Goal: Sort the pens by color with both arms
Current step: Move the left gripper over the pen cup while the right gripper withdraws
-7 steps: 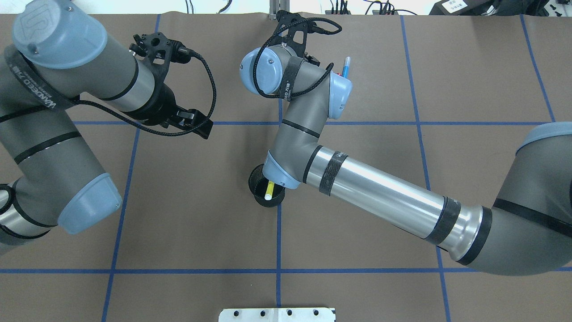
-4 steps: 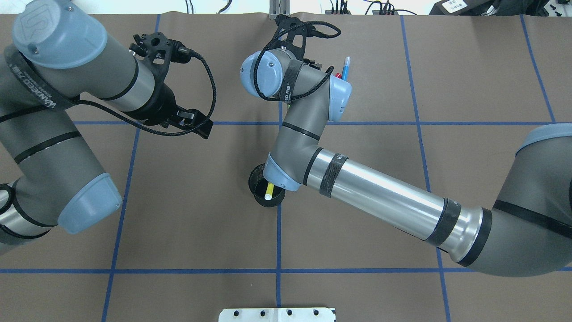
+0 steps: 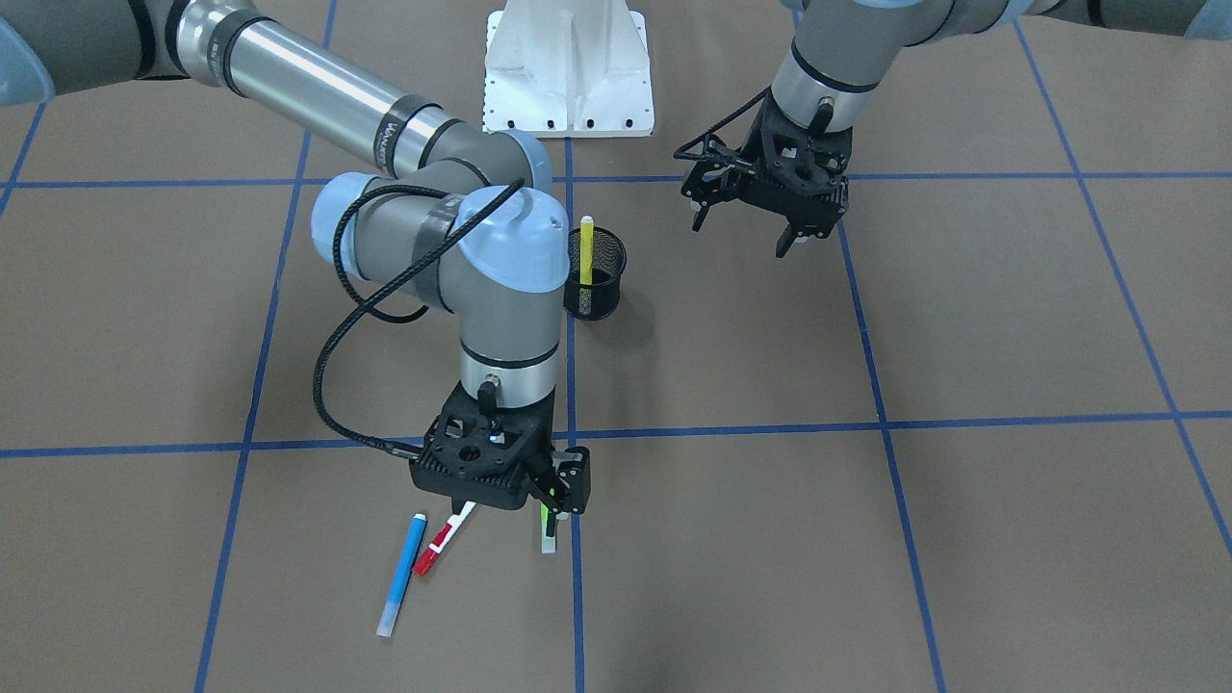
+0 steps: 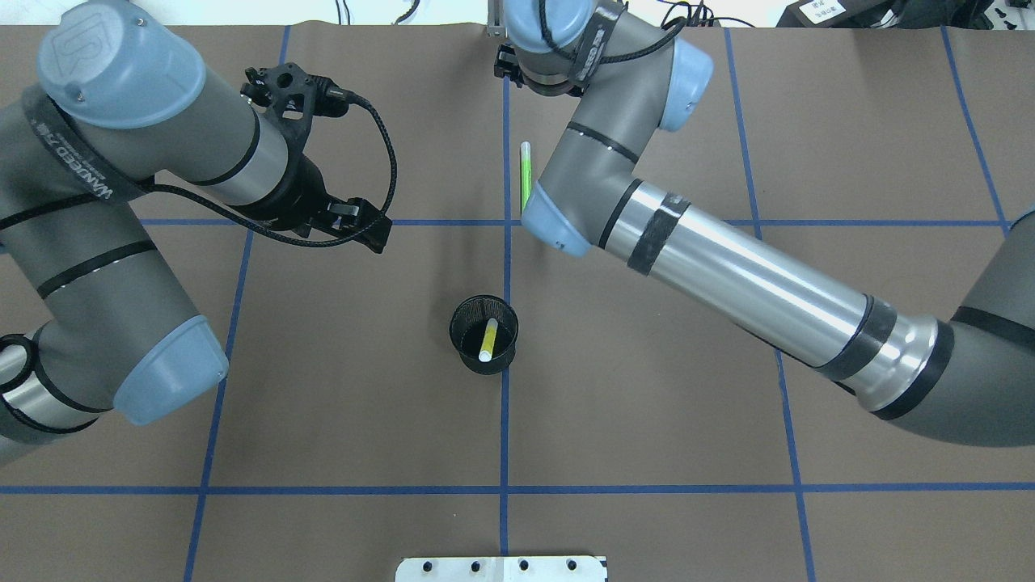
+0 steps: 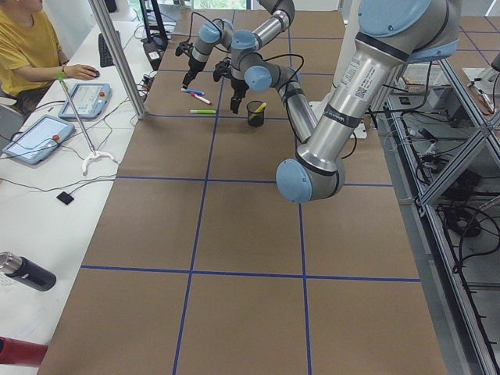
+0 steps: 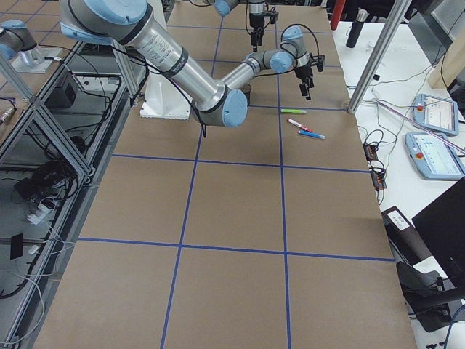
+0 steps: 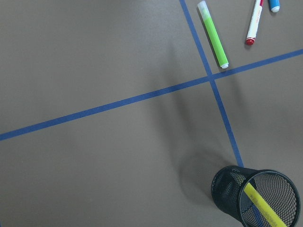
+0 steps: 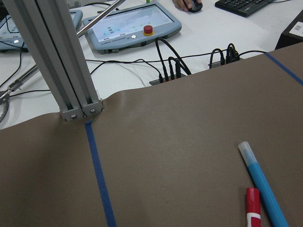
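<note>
Right tool (image 3: 558, 496) is hanging low over the far part of the counter, just on the right side of the centre tape line, with its wrist tilted off straight down. Its own body is hiding most of the fingers in the front view, and the overhead view is showing none of them. They are spread wide open. Nothing seems to be pinched, since every loose pen is lying flat on the counter.

Closest to it, the light green pen (image 3: 547, 537) is lying almost directly beneath, poking out from under the tool toward the far edge. Its long axis is running from near edge to far edge, parallel to the tape line and just beside it. Further toward the right edge, the red-capped pen (image 3: 439, 546) is lying at a slant. Just beyond it, and apart from it, the blue pen (image 3: 400, 576) is slanting much the same way.

Back toward the near edge, the mesh cup (image 3: 597, 289) is standing just left of the centre line, and the yellow pen (image 3: 586, 245) is leaning inside it.

Farthest off, the left tool (image 3: 743, 231) is hovering over the left half with its fingers spread and empty, well apart from all three loose pens. The right arm is clearly the nearer one. A pick of the green pen would likely be falling to it, with the fingers closing across the pen's width, from left and right.
</note>
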Available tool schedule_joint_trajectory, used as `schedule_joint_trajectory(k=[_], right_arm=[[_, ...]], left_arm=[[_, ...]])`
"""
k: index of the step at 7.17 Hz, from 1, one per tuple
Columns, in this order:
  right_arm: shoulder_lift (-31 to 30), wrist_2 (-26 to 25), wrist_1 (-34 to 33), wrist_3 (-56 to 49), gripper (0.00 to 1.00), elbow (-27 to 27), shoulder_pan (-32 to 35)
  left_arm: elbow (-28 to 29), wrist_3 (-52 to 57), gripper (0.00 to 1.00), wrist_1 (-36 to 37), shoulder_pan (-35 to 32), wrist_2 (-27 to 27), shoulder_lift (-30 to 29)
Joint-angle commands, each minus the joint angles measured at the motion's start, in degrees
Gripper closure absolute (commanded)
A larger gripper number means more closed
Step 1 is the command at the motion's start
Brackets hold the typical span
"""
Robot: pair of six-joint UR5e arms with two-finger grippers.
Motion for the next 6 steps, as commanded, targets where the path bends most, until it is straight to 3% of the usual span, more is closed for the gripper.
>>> schedule_joint_trajectory(k=[1,2,3,4,6], right_arm=[[-5.8,20.7,-0.5,-9.3,0.00,5.5,7.3],[-9.1,25.4,-1.7,-12.2,0.00,8.9,8.9],[-12.1,26.8,-5.5,-16.0,0.00,13.6,9.8],[-14.1,27.1,-9.8,-20.1,0.00,17.6,10.3],[-16.1,27.1,-10.7,-20.7,0.00,20.6,10.4]], left_arm=[[1.6,-8.2,0.00,0.8,1.8,-0.2,-1.1],[4.4,-8.7,0.00,1.9,2.8,-3.3,-2.9],[7.8,-9.0,0.00,4.1,2.9,-6.7,-6.0],[9.8,-9.6,0.00,5.7,3.6,-8.4,-8.7],[15.0,-11.6,0.01,5.9,6.5,-8.6,-13.2]])
